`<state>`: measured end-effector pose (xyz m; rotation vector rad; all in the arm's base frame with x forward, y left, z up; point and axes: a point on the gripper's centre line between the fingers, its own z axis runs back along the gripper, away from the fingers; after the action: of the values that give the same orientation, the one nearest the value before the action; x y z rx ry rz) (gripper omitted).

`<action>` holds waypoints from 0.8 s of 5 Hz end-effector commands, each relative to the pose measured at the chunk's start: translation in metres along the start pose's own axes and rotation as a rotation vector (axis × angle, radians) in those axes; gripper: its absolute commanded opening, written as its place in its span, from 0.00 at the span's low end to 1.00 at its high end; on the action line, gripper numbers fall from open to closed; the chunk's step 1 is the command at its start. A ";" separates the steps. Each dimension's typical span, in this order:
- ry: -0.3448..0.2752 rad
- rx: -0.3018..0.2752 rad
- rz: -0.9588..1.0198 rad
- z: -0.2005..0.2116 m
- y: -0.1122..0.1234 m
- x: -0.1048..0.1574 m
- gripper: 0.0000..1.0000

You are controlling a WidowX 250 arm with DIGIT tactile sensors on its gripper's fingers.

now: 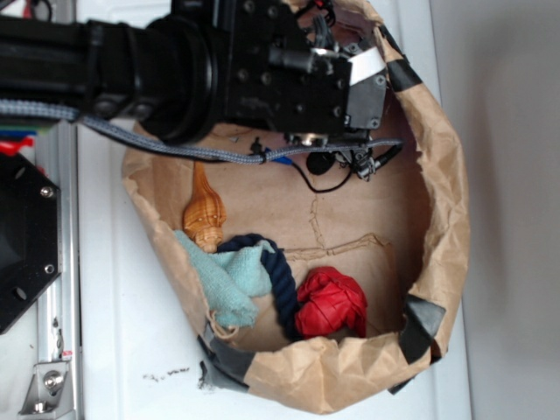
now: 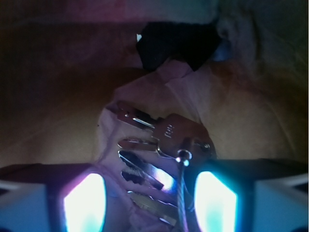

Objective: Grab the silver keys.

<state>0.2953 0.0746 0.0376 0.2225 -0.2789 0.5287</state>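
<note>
The silver keys (image 2: 161, 154) lie fanned out directly beneath the pincer (image 2: 149, 203), in the gap between its two glowing fingertips (image 2: 84, 203), which stand apart on either side with nothing pinched. The pincer is released, then, and poised over its target.

By my judgement the bunch is light but awkward: each blade is stiff, hard and mirror-slick, yet the whole cluster is loose, strung on a thin wire loop (image 2: 182, 193) (so the blades will swivel and slide against one another under pressure). The best hold looks to be across the thick stack where the heads gather at the ring, just ahead of the pincer's centre; pinching a single blade tip would probably let it skate out. They rest on crumpled paper, which may give a little under a downward push.

Only the wrist view shows the keys at all. In the exterior view the arm's black body hides them, but that view gives what the wrist cannot: the brown paper bag (image 1: 446, 219) holding everything, and, well away from the pincer toward the bag's far end, a red ball (image 1: 331, 302), a dark blue rope (image 1: 278, 280), a teal cloth (image 1: 229, 276) and an orange shell (image 1: 205, 214).
</note>
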 end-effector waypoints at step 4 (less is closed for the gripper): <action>-0.051 0.001 0.016 0.012 0.013 -0.001 0.00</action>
<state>0.2792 0.0745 0.0298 0.2367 -0.2750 0.5087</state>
